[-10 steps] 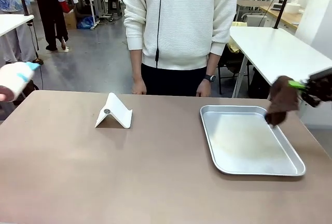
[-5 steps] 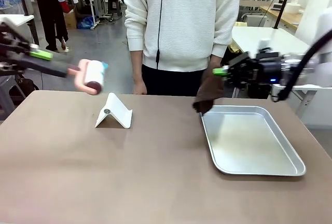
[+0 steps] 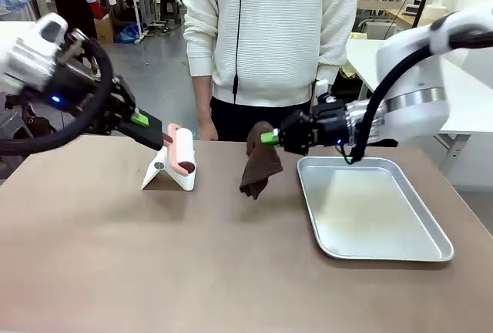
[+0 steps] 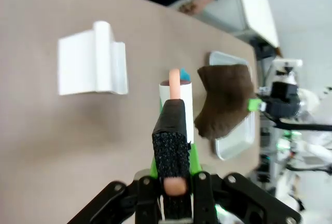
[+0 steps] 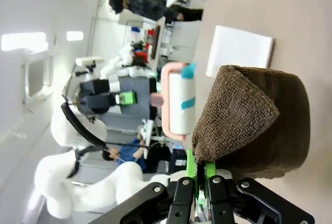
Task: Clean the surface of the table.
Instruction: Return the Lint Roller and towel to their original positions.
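Taupe-brown and matte, the table (image 3: 231, 271) spreads across the whole foreground, its far edge running in front of a standing person in a white knit top. It looks hard, flat and immovable, so I judge it is to be worked over, not grasped; a soft cloth should drag across it with some friction and a roller should roll freely. Toward its right edge lies a shiny steel tray (image 3: 370, 210), bare inside. Near the far edge, left of centre, stands a small white folded stand (image 3: 171, 168). Above the far edge near the middle, the right gripper (image 3: 269, 138) has its jaws clenched on a brown cloth (image 3: 260, 166), which hangs limp with its lower tip just over the table, beside the tray's left rim. The left gripper (image 3: 146, 125) has its jaws clenched on the pink handle of a lint roller (image 3: 182, 150), held just above the white stand. The roller carries a teal end piece in the right wrist view. No brand, label or writing can be read on anything.
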`<state>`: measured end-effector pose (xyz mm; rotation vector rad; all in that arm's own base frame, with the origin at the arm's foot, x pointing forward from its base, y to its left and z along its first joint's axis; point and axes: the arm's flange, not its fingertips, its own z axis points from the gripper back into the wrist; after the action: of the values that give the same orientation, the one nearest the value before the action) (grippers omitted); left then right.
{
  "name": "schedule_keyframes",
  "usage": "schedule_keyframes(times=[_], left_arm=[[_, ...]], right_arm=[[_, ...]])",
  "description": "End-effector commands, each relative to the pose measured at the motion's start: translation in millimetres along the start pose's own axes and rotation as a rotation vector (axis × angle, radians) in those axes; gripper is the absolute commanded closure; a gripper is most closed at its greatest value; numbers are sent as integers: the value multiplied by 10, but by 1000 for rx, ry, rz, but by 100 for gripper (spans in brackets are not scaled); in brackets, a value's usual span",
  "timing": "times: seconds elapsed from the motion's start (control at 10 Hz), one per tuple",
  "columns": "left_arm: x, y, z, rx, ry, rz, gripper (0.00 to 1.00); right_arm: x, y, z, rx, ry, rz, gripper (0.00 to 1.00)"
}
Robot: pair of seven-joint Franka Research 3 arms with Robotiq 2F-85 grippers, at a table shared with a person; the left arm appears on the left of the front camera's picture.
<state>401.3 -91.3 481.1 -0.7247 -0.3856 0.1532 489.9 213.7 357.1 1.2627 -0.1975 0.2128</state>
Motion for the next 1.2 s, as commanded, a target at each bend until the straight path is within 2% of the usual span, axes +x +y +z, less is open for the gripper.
schedule_keyframes(times=[0.0, 0.2, 1.0, 1.1], left_arm=[[242, 29, -269, -7, 33, -2, 78], [304, 94, -454, -16, 81, -13, 78], [280, 129, -581, 1, 86, 0, 78], [349, 109, -638, 38, 73, 33, 78]], right_arm=[[-20, -151, -138, -68, 21, 50, 94], [-104, -319, -203, -104, 55, 17, 94], [-143, -400, -178, -95, 59, 0, 94], [-77, -383, -201, -106, 25, 18, 94]])
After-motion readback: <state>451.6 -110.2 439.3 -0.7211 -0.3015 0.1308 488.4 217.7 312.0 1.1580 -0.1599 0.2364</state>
